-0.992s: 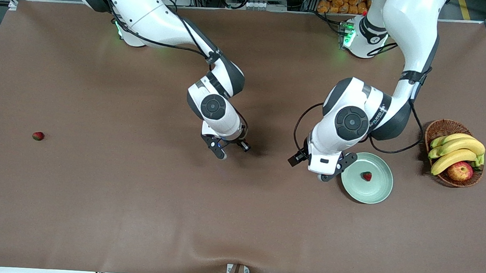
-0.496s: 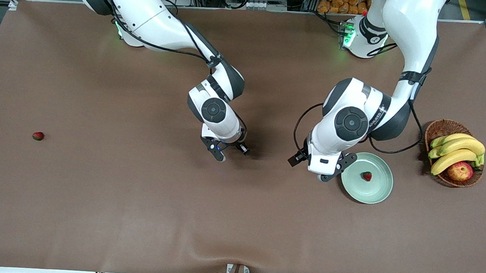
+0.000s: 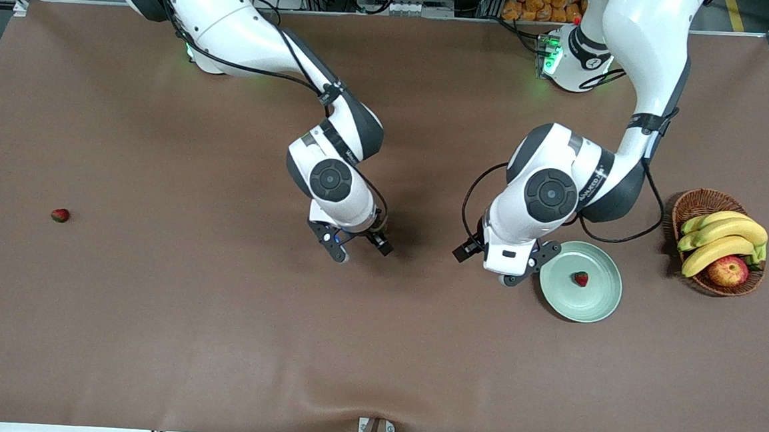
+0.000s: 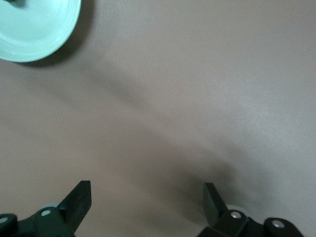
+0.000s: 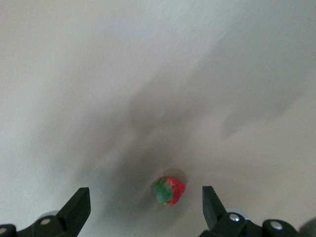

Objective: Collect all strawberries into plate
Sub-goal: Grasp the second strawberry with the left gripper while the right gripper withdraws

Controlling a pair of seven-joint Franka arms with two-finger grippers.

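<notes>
Two white robot arms reached over a brown cloth-covered table. The right pincer hung low over the middle of the table with its black fingers spread wide and holding nothing; a tiny red strawberry with a green leafy cap lay on the cloth directly beneath it, between the two fingers and touching neither. In the front view that berry was hidden under the right arm's hand.

The left pincer was also wide open and empty, over bare cloth just beside the round, shallow, pale mint-green glossy plate, on the side toward the right arm's end. A second small red strawberry sat inside the plate, near its centre.

A third small red strawberry lay alone on the cloth, well apart from the right pincer, toward the right arm's end of the table.
</notes>
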